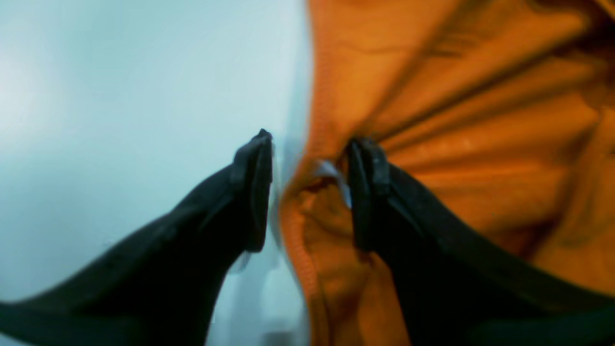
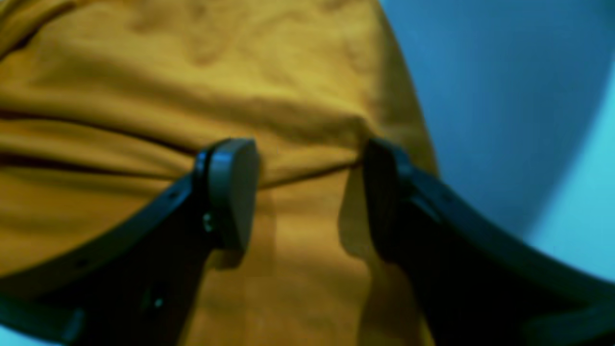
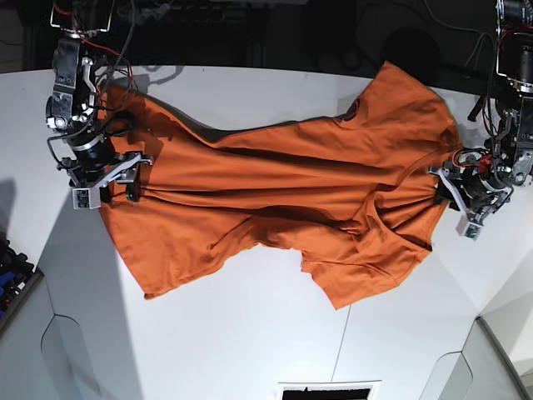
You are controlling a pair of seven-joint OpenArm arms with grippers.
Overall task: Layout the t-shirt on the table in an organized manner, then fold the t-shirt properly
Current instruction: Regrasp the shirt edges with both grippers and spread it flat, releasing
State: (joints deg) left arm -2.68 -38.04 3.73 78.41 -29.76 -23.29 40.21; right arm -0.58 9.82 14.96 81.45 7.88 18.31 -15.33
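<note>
The orange t-shirt [image 3: 275,183] lies spread lengthwise across the white table [image 3: 250,333], creased and pulled into long folds between the two arms. My left gripper [image 3: 454,187] sits at its collar end. In the left wrist view that gripper [image 1: 311,144] is open, with the collar edge and small white tag [image 1: 331,173] below its fingers. My right gripper [image 3: 117,187] is at the hem end. The right wrist view shows it [image 2: 307,149] open, its pads [image 2: 233,187] held above the fabric astride a crease.
One sleeve [image 3: 400,92] points to the table's far edge, the other [image 3: 358,279] to the near side. Thin seams [image 3: 341,350] cross the tabletop. A dark item [image 3: 12,275] sits off the left edge; a slot [image 3: 329,390] at the front edge.
</note>
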